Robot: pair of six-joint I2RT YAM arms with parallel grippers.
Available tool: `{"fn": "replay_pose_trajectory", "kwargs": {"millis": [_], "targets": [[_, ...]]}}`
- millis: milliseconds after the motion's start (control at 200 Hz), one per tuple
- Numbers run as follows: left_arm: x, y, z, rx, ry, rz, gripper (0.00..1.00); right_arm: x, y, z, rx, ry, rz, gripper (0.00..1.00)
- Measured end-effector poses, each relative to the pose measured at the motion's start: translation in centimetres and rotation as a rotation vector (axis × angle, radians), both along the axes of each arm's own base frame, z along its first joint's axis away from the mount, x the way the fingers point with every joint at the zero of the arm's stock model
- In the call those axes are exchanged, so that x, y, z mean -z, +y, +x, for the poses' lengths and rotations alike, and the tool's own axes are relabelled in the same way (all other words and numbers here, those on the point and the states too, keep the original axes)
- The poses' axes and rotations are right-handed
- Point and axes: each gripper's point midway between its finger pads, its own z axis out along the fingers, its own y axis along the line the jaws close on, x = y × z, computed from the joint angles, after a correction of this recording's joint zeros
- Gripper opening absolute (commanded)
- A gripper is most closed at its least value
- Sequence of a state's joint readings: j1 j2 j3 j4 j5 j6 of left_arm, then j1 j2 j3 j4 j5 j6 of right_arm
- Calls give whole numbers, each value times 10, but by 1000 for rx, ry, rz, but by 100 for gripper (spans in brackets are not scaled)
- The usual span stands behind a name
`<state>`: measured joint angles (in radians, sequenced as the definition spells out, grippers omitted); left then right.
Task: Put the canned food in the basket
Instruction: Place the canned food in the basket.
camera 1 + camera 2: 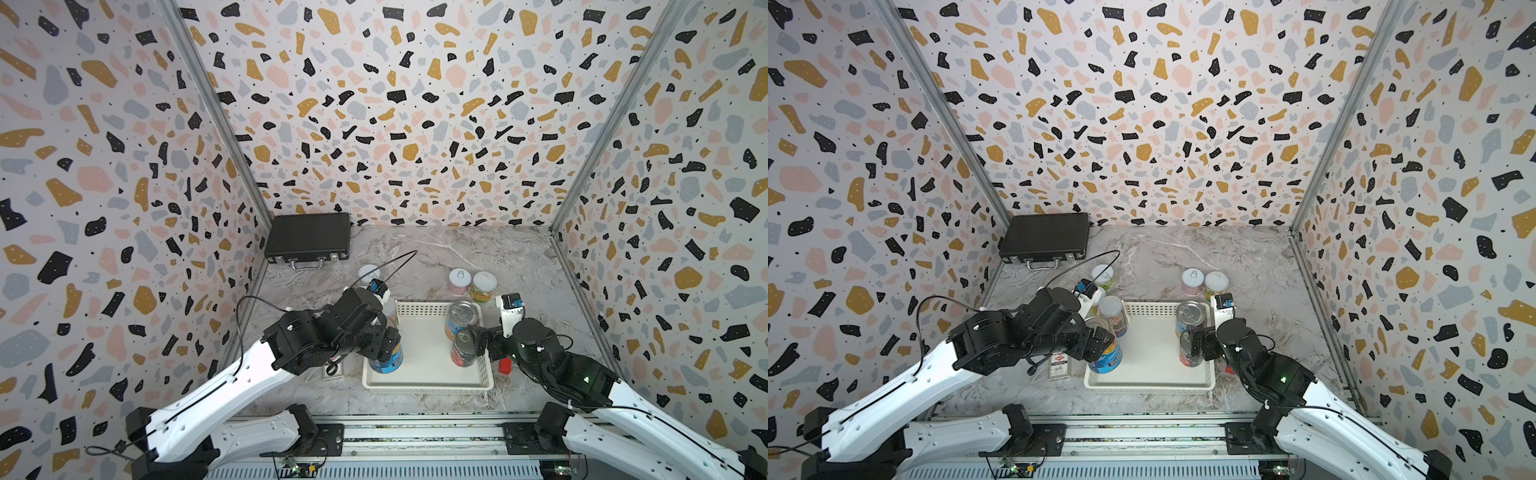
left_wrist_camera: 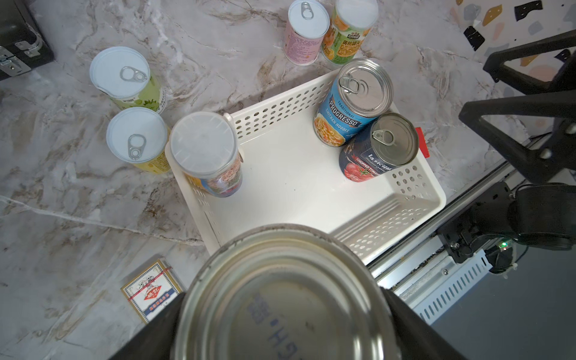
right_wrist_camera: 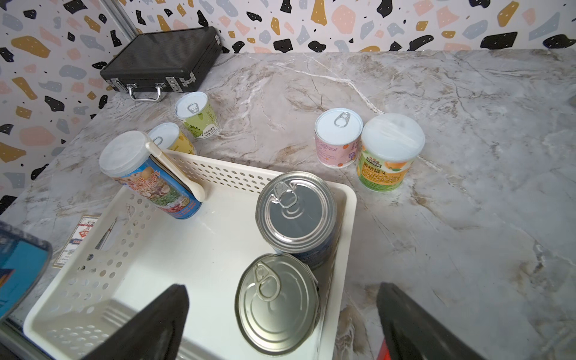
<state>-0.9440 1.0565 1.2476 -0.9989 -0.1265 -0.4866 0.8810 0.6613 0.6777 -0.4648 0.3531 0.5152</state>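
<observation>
Left hand [image 2: 280,311] gripping blue can [image 1: 1105,360] over basket [image 1: 1149,383] | right hand [image 3: 280,318] spread, empty

Non-task items: black briefcase [image 1: 308,237] flat on the marble worktop [image 1: 478,253] in the far left corner, handle facing the near side, latches shut. Flat printed card box [image 1: 1058,364] lying face up on the worktop, near left. Small red block [image 1: 505,365] on the worktop, near right, partly hidden. Terrazzo-pattern walls [image 1: 395,104] on three sides.

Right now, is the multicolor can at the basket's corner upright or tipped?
Upright. The multicolor can stands in the basket corner, its base on the floor inside and its white lid on top.
</observation>
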Motion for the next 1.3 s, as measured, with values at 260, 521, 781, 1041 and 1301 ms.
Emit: {"fn": "replay_pose_trajectory", "kwargs": {"millis": [260,521,781,1041,1301], "targets": [[50,-30,26,-8,18,53,46,2,0,1,3,3,-7,100],[76,-36,48,-59,-24,113,44,2,-3,4,22,-6,-27,100],[105,-43,65,-87,-6,126,44,3,-7,6,41,-14,-49,100],[121,-26,79,-150,5,132,44,8,-7,7,41,-5,-69,100],[127,-23,83,-173,5,153,44,13,-5,8,39,9,-85,100]]}}
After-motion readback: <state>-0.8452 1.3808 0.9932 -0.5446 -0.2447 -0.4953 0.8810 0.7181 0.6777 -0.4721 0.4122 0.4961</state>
